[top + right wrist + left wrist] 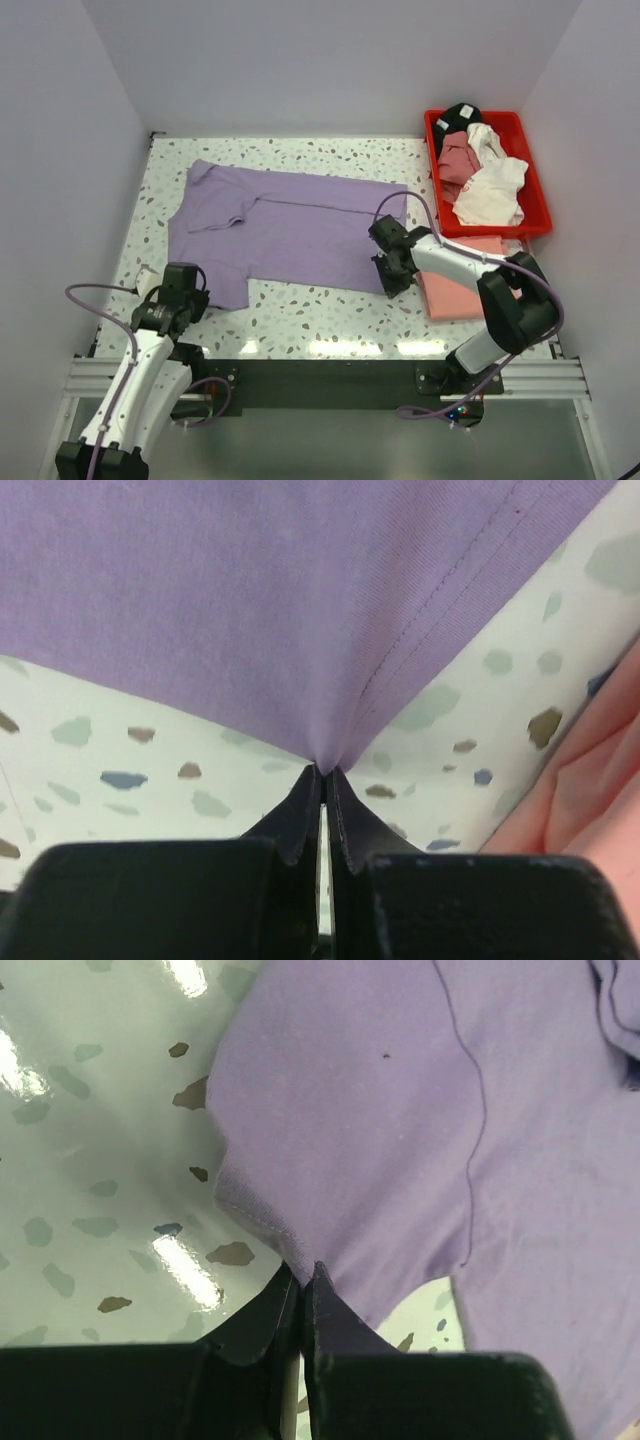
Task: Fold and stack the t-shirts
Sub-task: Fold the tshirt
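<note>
**A:** Near edge first. Both arm bases sit on a metal rail [560, 375]. The left elbow is cut off by the bottom of the top view.

**B:** Left tool [303, 1278]?

**A:** Fingers together, clamped on the near-left corner of the lavender shirt [290, 225]. The cloth puckers up into the pinch.

**B:** Right tool [325, 775]?

**A:** Also closed, pinching the near hem at the shirt's right end. A stitched seam runs straight into the grip.

**B:** Surface?

**A:** The bench [320, 310] is white, flecked grey, brown and blue. It is glossy, with bright glare streaks near the front.

**B:** How does the shirt lie?

**A:** Spread flat across mid-bench, collar to the left.

**B:** Other shirts?

**A:** A folded salmon-pink shirt [465, 285] lies just right of the right tool. That arm covers part of it, and the right wrist view catches only a pink sliver.

**B:** Farther back?

**A:** A red bin [541, 205] in the far right corner, holding a white shirt [495, 190], a dusty-rose shirt [458, 158] and a black shirt [460, 115]. They are tangled and the black one is in plain view at the back.

**B:** Room?

**A:** Plain pale walls [320, 60] on three sides, meeting the bench edges.
</note>
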`<state>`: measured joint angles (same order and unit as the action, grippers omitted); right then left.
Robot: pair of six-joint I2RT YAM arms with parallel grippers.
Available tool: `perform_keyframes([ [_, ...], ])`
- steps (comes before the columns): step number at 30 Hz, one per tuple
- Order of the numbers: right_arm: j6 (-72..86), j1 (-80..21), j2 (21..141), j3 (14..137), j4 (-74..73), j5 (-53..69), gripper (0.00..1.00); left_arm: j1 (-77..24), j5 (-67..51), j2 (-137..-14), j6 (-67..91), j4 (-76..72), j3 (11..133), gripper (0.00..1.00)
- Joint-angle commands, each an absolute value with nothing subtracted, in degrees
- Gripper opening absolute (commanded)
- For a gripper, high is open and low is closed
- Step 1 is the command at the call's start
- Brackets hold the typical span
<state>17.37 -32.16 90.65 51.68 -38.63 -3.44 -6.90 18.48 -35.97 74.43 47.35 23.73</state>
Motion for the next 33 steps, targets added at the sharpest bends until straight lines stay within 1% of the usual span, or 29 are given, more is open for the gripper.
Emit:
perform_keyframes([
  [1,21.53,-32.96,86.05,50.54,-44.64,-2.99,0.00,-7.03,17.75,-31.66,77.17,52.37,25.48,0.00],
  [4,21.80,-33.31,83.94,50.27,-45.88,-3.25,0.00,-7.29,19.60,-29.98,80.06,56.41,27.68,0.00],
  [10,21.36,-33.57,81.56,50.19,-48.51,-3.08,0.00,-7.56,17.49,-29.09,81.12,59.40,28.47,0.00],
  [15,20.74,-33.66,80.95,50.10,-50.45,-3.43,0.00,-7.47,22.05,-26.11,83.67,67.65,35.22,0.00],
  [18,20.57,-33.75,80.42,50.27,-50.62,-2.11,0.00,-7.38,23.82,-22.51,84.37,68.90,37.08,0.00],
  [21,20.13,-33.75,79.02,50.80,-51.42,-1.67,0.00,-7.38,23.38,-21.53,83.50,68.21,36.48,0.00],
  [28,19.16,-33.75,79.28,52.82,-51.77,-2.28,0.00,-7.38,22.50,-28.38,79.90,63.11,35.86,0.00],
  [33,19.51,-33.66,79.19,55.63,-51.77,-3.51,0.00,-7.38,21.71,-31.11,77.96,57.14,34.81,0.00],
])
